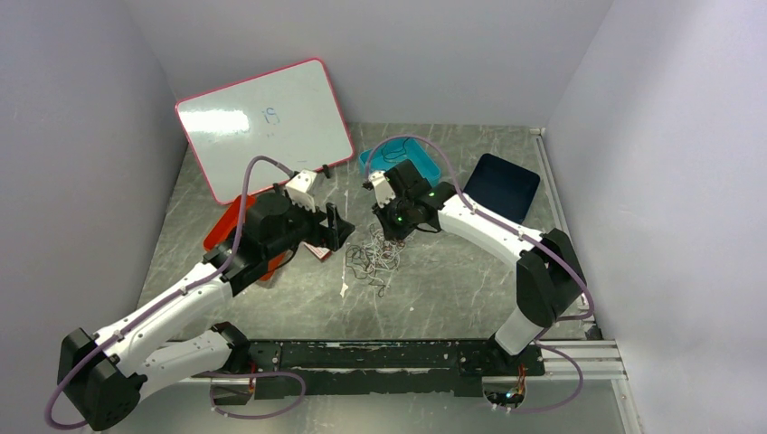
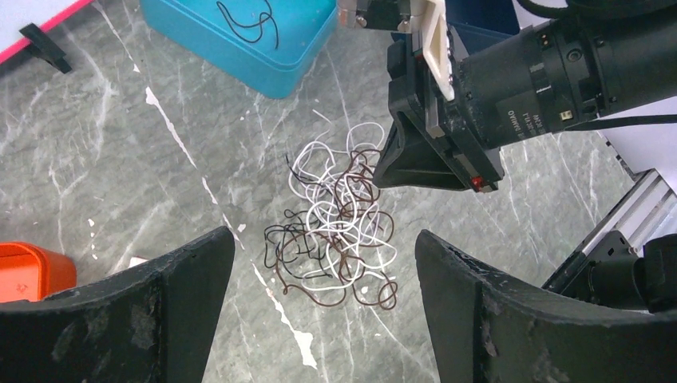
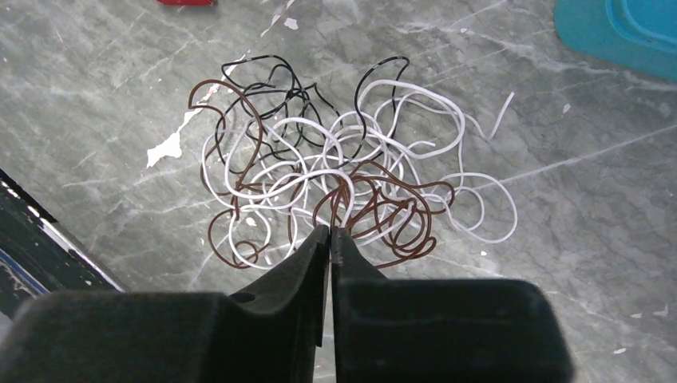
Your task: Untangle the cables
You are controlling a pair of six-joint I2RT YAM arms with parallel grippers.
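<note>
Top view: the left claw is spread wide and empty, with a loose tangle of thin white, brown and black cables just to its right on the grey marbled table. The right claw meets the tangle's far edge.

Left wrist view: the tangle lies between and beyond the spread fingers.

Right wrist view: the fingers are clenched, with brown strands pinched at their tips.
</note>
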